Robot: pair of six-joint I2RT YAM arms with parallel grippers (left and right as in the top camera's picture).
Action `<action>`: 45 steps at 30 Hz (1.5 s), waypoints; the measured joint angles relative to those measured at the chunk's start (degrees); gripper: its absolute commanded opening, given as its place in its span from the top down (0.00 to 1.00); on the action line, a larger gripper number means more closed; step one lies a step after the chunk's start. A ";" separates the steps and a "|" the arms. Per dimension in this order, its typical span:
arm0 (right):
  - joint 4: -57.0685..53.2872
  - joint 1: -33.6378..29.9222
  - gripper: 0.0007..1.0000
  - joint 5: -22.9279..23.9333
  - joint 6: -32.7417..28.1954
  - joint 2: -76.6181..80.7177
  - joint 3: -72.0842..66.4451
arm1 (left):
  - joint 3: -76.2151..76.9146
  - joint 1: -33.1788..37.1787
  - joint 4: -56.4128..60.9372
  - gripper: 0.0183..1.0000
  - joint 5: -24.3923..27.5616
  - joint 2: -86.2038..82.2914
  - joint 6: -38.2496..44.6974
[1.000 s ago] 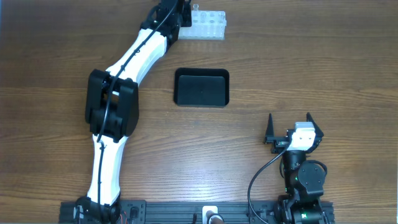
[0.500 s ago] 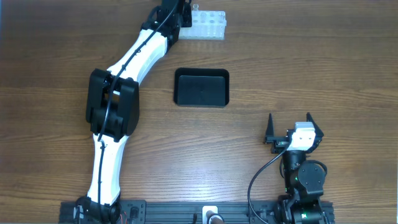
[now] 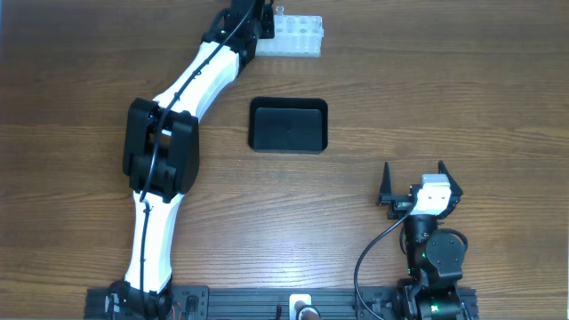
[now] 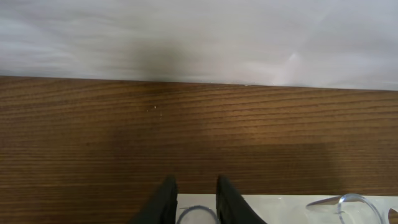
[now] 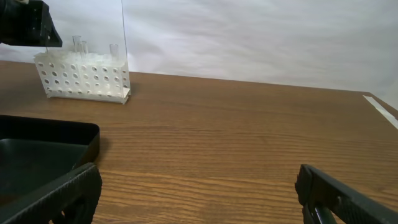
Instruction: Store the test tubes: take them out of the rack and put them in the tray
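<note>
Test tubes (image 5: pixel 114 51) stand upright in the white rack (image 3: pixel 298 37). Their open rims rise above its top, and a few can be counted in the right wrist view. The rack sits beyond the tray (image 3: pixel 288 129), on the tray's far side and apart from it, with a band of wooden worktop (image 3: pixel 444 89) between the two. Just past the rack the worktop ends in a straight far edge against a pale backdrop (image 4: pixel 199 37). The tray is black, shallow and round-cornered, and its floor is bare.

The left arm (image 3: pixel 160 160) runs up past the tray's left side to the rack's left end. There the left tool (image 4: pixel 195 183) is low over the rack's top, with one tube's rim right at it. Whether the left tool is clenched on that tube or released I cannot tell. A second rim shows farther along the rack's top.

The right tool (image 3: pixel 414 173) is on the near right of the tray, well apart from it and close to its own base. It is spread wide, grasping nothing and touching nothing, and it points across the wood toward the far edge, to the right of the tray and the rack. Wood lies on all sides of the tray.
</note>
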 measured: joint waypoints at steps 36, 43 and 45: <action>0.00 0.00 0.01 0.00 0.04 0.00 0.00 | 0.00 -0.07 -2.29 0.92 -0.94 -12.11 0.61; 0.02 0.00 0.01 0.00 -0.02 0.00 0.00 | 1.01 -1.81 -5.44 0.91 -1.68 -25.86 2.05; 0.02 0.00 0.01 0.00 0.02 0.00 0.00 | 1.27 -3.13 -9.38 0.90 -1.88 -28.33 2.05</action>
